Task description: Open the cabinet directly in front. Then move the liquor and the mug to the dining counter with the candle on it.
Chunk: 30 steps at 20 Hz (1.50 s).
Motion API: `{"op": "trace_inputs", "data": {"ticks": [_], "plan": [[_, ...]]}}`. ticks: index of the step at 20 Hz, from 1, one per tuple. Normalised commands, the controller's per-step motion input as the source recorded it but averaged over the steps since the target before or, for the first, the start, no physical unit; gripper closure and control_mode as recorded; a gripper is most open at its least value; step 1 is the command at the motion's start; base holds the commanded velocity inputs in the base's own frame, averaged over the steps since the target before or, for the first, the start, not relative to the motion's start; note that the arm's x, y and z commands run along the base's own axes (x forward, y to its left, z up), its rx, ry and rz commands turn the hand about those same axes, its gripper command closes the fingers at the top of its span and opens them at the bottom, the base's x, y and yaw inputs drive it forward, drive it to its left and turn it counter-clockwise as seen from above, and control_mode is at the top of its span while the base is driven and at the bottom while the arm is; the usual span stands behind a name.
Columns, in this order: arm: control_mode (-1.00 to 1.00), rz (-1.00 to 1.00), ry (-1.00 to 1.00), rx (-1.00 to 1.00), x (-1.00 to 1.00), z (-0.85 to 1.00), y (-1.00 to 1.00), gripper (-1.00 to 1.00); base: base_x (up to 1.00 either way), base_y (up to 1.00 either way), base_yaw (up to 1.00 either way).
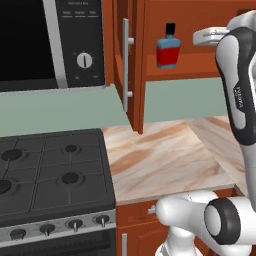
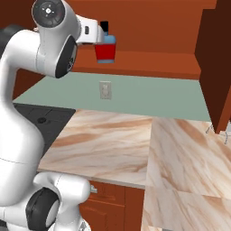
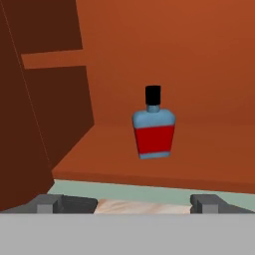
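Left base view: the cabinet (image 1: 165,60) stands open, its left door (image 1: 131,65) swung outward so the silver bar handle (image 1: 126,65) faces the stove (image 1: 52,175); the marble counter (image 1: 160,160) lies below and the microwave (image 1: 50,42) hangs at upper left. The arm (image 1: 239,95) rises along the right edge and reaches toward the cabinet's lower shelf (image 1: 185,67). On that shelf stands the liquor (image 1: 167,47), upright, blue above, red below, black cap on top, near the shelf's left end and apart from the side wall. In the hand view the bottle sits just right of centre, ahead of the hand (image 3: 129,204), whose two dark tips are spread wide with nothing between them; a gap remains between tips and bottle. The step in hand appears to be the approach for grasping the liquor. To do it well, the hand would need to advance level above the shelf, keep the bottle centred between the tips, and close on the squarish body below the neck, where the flat faces should seat best. A skewed approach could tip the bottle or push it back.
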Motion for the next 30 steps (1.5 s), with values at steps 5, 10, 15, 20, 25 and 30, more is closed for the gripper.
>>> {"op": "trace_inputs", "data": {"ticks": [5,10,15,20,25,30], "plan": [[-1.00,0.00,0.00,0.01,0.28,-0.03,0.04,-1.00,0.00,0.00,0.00],[-1.00,0.00,0.00,0.00,0.29,-0.07,0.06,-1.00,0.00,0.00,0.00],[-1.00,0.00,0.00,0.00,0.22,-0.01,0.02,-1.00,0.00,0.00,0.00],[-1.00,0.00,0.00,0.00,0.24,0.00,0.00,-1.00,0.00,0.00,0.00],[-1.00,0.00,0.00,0.00,0.30,-0.01,0.00,-1.00,0.00,0.00,0.00],[-1.00,0.00,0.00,0.00,0.31,-0.03,0.00,-1.00,0.00,0.00,0.00]]}}
